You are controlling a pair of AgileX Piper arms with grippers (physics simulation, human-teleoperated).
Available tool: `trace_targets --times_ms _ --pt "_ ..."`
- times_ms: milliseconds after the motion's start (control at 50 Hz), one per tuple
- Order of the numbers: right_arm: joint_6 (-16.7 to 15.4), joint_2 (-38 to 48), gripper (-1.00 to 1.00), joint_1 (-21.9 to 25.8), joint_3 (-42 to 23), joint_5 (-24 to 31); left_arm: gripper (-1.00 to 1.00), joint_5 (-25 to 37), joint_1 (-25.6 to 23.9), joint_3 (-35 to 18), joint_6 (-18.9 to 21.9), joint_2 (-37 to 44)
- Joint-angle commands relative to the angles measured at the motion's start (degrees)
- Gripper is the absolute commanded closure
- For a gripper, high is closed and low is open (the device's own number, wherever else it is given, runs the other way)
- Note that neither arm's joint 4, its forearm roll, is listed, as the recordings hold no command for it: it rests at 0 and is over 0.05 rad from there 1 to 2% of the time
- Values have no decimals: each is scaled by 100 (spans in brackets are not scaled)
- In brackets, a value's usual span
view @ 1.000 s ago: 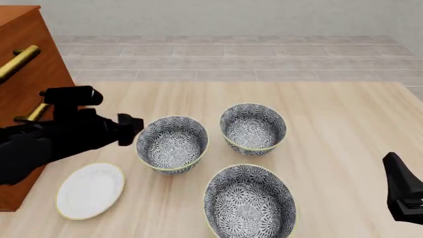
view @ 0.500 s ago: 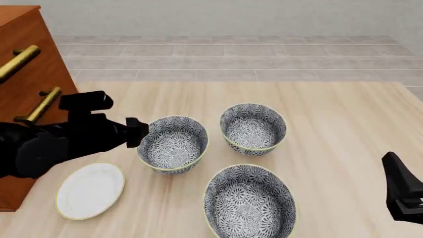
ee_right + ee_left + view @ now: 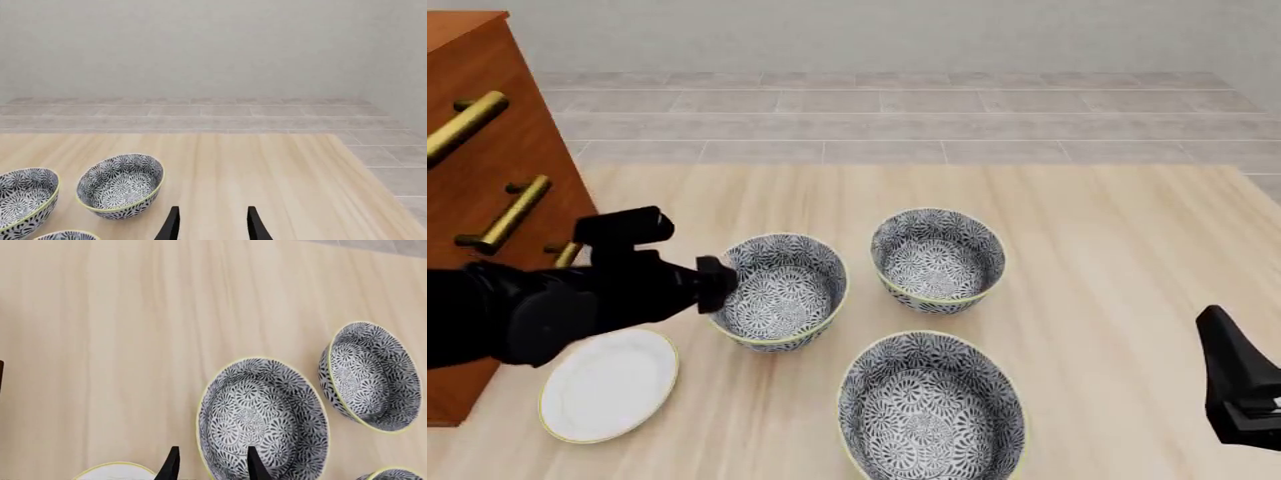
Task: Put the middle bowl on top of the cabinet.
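Bowls: three patterned, the middle bowl point(image 3: 777, 290) among them, one plate point(image 3: 609, 384).

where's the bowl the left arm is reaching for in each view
Front view: the middle bowl, left of centre, at the left gripper.
Left wrist view: large, lower centre, just ahead of the fingertips.
Right wrist view: cut off at the left edge.
Shared landmark: the far bowl beside it.
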Motion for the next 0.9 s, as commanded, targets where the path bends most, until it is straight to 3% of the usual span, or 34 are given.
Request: trace_targets --times_ms 20,900 --pt "8 -22 -100 4 1 39 -100 -143 -58 66 -147 208" --pt "25 63 -100 2 1 -10 -100 -642 -192 151 -457 882"
